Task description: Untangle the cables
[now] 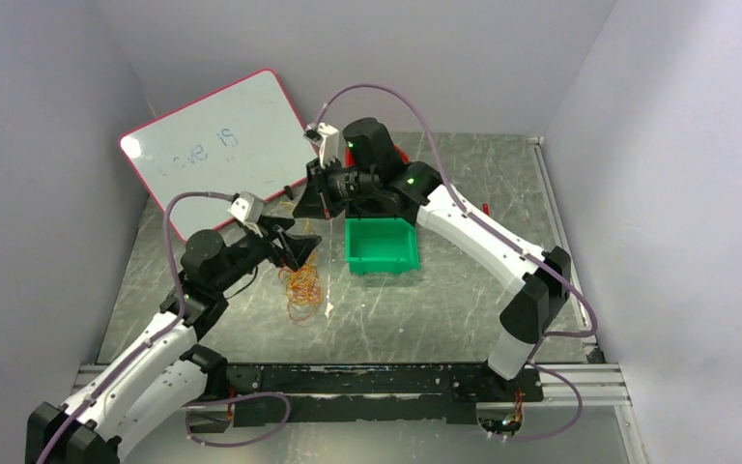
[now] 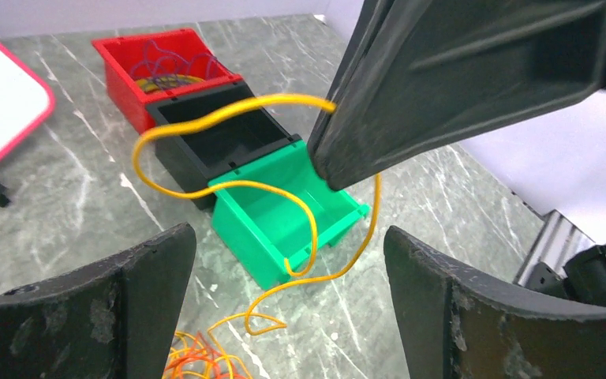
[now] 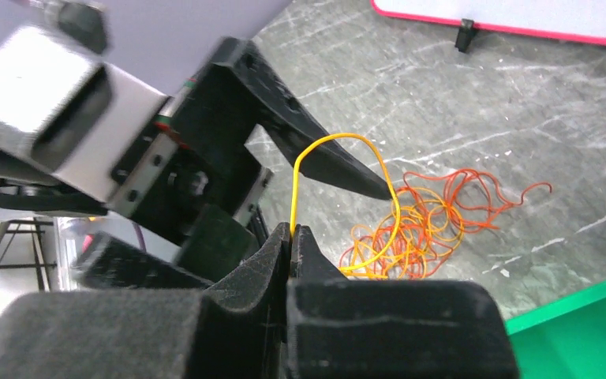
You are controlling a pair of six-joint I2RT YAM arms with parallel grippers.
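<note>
The cables (image 1: 301,287) lie as a small orange, yellow and reddish clump on the marble table, also showing in the right wrist view (image 3: 426,225) and at the bottom of the left wrist view (image 2: 197,363). My right gripper (image 3: 290,233) is shut on one yellow cable (image 3: 296,197), lifted above the clump. That yellow cable (image 2: 205,130) loops in the air and trails down to the clump. The right gripper (image 1: 317,196) hangs over the left gripper (image 1: 299,244). My left gripper (image 2: 288,237) stands open, its fingers either side of the hanging loop without touching it.
A green bin (image 1: 382,246) sits right of the clump. Behind it stand a black bin (image 2: 213,130) and a red bin (image 2: 158,63) holding more wires. A pink-edged whiteboard (image 1: 217,150) leans at the back left.
</note>
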